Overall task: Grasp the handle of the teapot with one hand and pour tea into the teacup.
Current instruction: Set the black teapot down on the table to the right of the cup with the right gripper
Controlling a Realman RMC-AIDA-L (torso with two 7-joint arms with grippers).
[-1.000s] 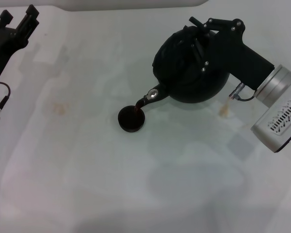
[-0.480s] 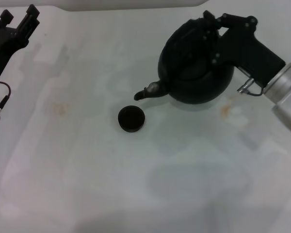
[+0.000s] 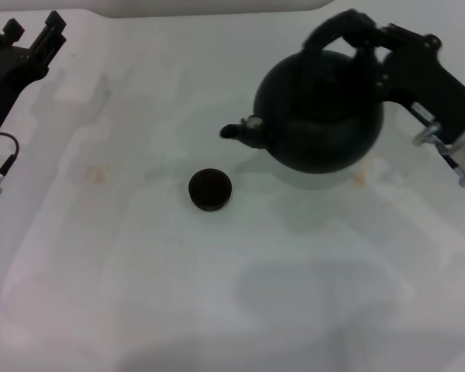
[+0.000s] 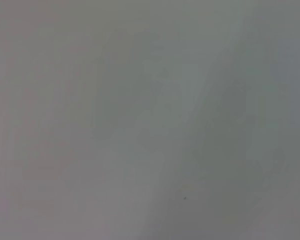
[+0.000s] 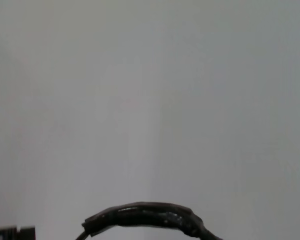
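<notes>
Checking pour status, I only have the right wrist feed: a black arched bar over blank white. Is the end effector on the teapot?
Observer: Yes. Head view shows the right end effector shut on the handle of the teapot.
Operator: Pot tipped?
Observer: No, it sits level, spout pointing to the robot's left.
Operator: Where's the cup?
Observer: The teacup stands apart from the pot, nearer the robot than the spout tip.
Operator: Left arm?
Observer: Left end effector is parked far left.

teapot (image 3: 318, 124): black, small silver mark on spout | handle (image 3: 333, 31): black | teacup (image 3: 210, 190): black | right tool (image 3: 372, 35): black | left tool (image 3: 31, 39): black | desk (image 3: 139, 271): white, faint tan spots
</notes>
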